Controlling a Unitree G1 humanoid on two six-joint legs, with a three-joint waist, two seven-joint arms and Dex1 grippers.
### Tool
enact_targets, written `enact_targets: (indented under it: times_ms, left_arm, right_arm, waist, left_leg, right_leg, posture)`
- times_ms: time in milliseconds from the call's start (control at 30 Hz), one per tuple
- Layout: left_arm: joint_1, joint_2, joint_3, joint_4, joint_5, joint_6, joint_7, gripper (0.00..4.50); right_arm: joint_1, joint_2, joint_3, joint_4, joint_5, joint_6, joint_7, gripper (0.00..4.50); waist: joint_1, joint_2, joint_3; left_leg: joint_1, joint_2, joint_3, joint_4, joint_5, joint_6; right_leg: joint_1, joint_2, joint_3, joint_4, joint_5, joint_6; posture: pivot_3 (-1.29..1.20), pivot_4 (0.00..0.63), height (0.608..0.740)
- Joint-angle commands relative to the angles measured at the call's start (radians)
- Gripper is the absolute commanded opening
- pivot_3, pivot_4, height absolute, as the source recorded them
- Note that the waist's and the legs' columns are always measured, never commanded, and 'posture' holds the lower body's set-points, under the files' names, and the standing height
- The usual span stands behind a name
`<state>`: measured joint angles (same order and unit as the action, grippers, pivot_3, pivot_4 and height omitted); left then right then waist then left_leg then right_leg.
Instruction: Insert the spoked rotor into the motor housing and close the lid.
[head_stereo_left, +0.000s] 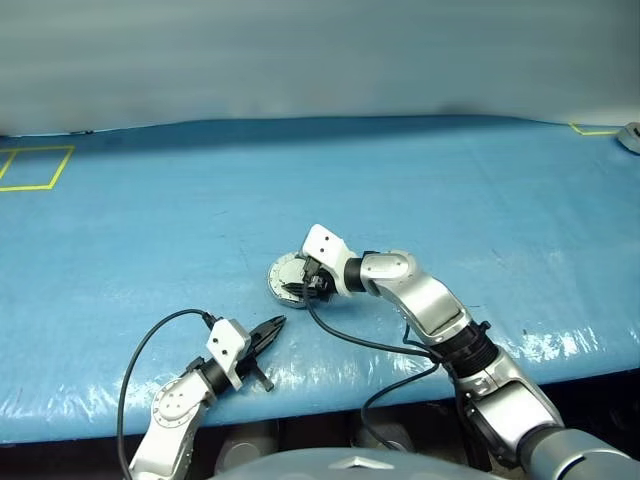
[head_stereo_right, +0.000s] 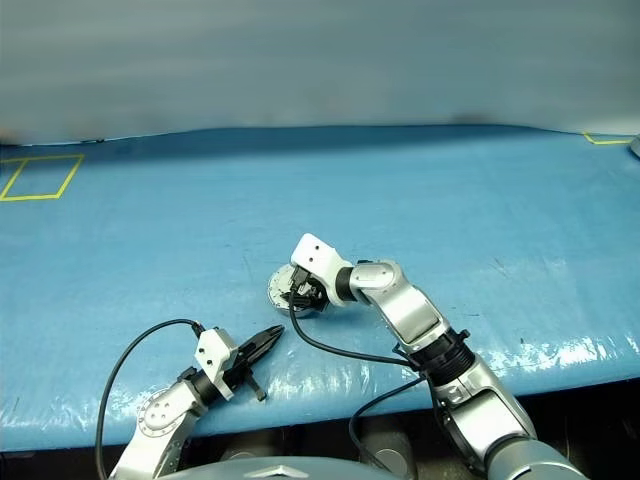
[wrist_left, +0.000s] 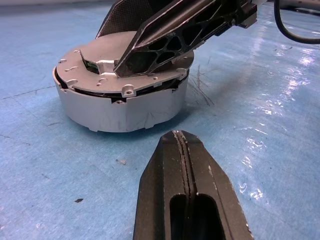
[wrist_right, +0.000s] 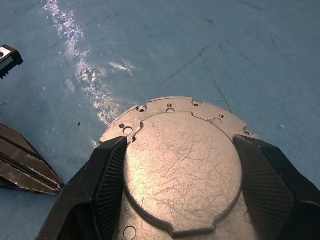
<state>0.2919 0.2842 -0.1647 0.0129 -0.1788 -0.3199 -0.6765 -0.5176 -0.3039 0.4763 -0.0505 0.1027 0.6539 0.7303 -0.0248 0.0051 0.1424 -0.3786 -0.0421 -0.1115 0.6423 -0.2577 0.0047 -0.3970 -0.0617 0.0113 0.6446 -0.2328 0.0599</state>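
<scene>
Right wrist view: my right gripper straddled the lid on the motor housing, fingers wide; my left gripper was closed, empty.

A lab or robot test bench: a wide table wrapped in glossy blue plastic sheet, yellow tape squares marking spots on it, a plain grey wall behind, and no household goods.
</scene>
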Motion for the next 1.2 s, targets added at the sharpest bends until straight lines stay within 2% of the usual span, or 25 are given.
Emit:
enact_targets:
  times_ms: [33,200,900,1200]
  left_arm:
    - [-0.002,-0.002,0.004,0.0,-0.01,-0.024,-0.002,0.0]
    - [-0.002,-0.002,0.003,0.0,-0.011,-0.023,-0.004,0.0]
    - [0.004,-0.007,0.003,-0.011,-0.011,-0.017,0.002,0.0]
    - [0.004,-0.006,0.002,-0.011,-0.009,-0.02,0.002,0.0]
  right_arm:
    - [0.017,0.013,-0.01,0.014,0.001,0.001,-0.004,3.04]
    - [0.031,0.045,-0.043,0.017,0.01,0.005,-0.03,3.04]
    - [0.062,0.063,-0.022,0.036,-0.035,0.009,-0.082,3.04]
    - [0.067,0.03,0.007,0.069,-0.085,-0.085,-0.072,3.04]
  waist:
    - [0.0,0.0,0.0]
    - [-0.002,0.0,0.0]
    - [-0.003,0.0,0.0]
    - [-0.003,0.0,0.0]
  left_leg:
    - [0.0,0.0,0.0,0.0,0.0,0.0]
    - [0.0,0.0,0.0,0.002,0.0,0.0]
    - [0.002,0.001,0.0,0.004,0.0,0.0]
    - [0.002,0.001,0.0,0.004,0.0,0.0]
  right_leg:
    - [0.0,0.0,0.0,0.0,0.0,0.0]
    - [0.0,0.0,0.0,0.0,0.0,0.001]
    - [-0.001,0.001,0.0,0.001,0.002,0.0]
    - [-0.001,0.001,0.0,0.001,0.002,0.0]
  posture:
    - [0.0,0.15,0.74]
    - [0.0,0.15,0.74]
    - [0.0,0.15,0.74]
    - [0.0,0.15,0.74]
